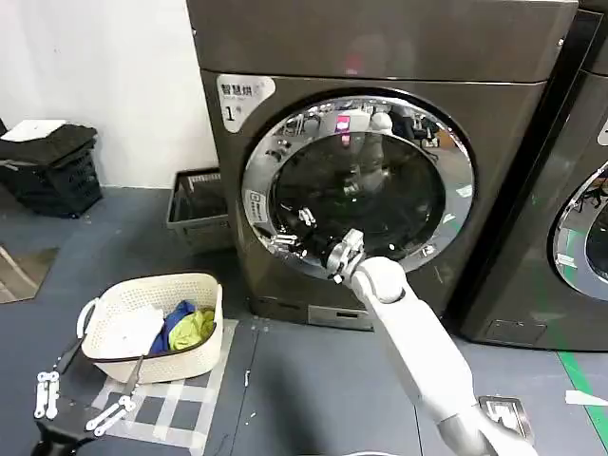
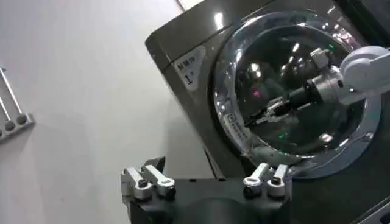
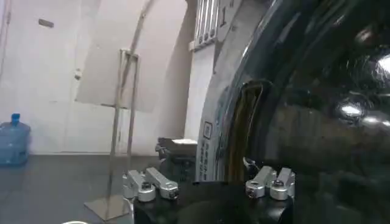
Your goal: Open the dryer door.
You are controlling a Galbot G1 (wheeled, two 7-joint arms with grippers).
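Note:
The dryer [image 1: 494, 171] is a dark grey-brown front-loader with a white "1" sticker [image 1: 237, 100]. Its dryer door [image 1: 456, 142], a chrome rim around dark glass, looks shut against the front. My right arm reaches up from the lower right. My right gripper [image 1: 302, 236] is at the door's lower-left rim, open, with the rim edge [image 3: 210, 122] between its spread finger links. In the left wrist view that gripper [image 2: 268, 112] touches the door's left side. My left gripper [image 1: 76, 407] hangs open low on the left, beside the laundry basket, holding nothing.
A white laundry basket [image 1: 204, 337] with clothes stands on a checked mat at the left front. A grey basket [image 1: 195, 204] leans by the wall beside the dryer, with a black crate [image 1: 52, 166] farther left. A neighbouring machine [image 1: 579, 218] stands at the right.

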